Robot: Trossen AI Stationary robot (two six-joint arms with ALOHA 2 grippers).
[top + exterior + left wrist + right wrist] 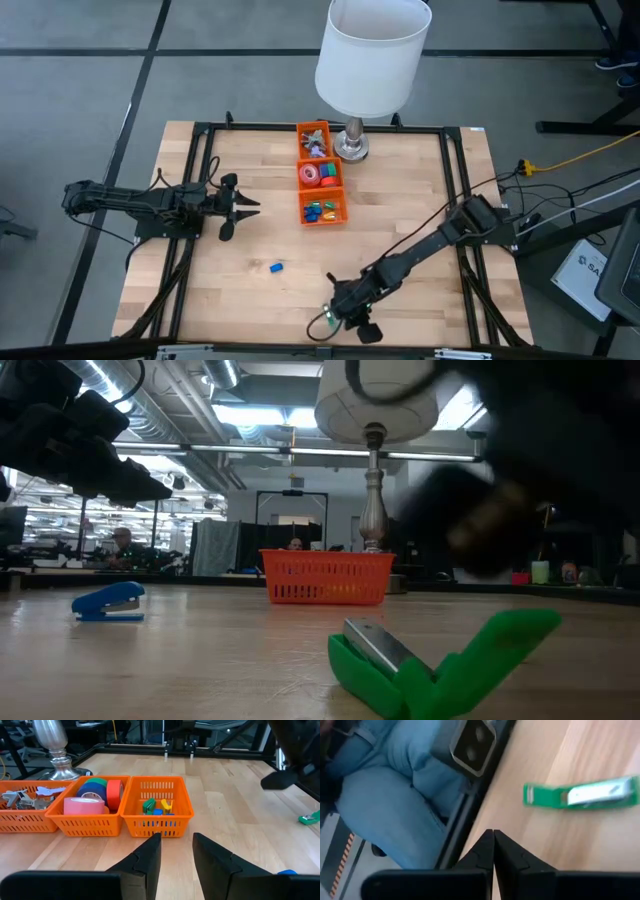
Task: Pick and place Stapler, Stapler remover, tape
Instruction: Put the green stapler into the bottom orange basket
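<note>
while right end effector (493,840) sits closed, green stapler (580,795) beside it

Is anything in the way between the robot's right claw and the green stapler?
Nothing visible. The right claw is shut and empty, right beside the green stapler near the table's front edge, with only bare wood between them.
</note>
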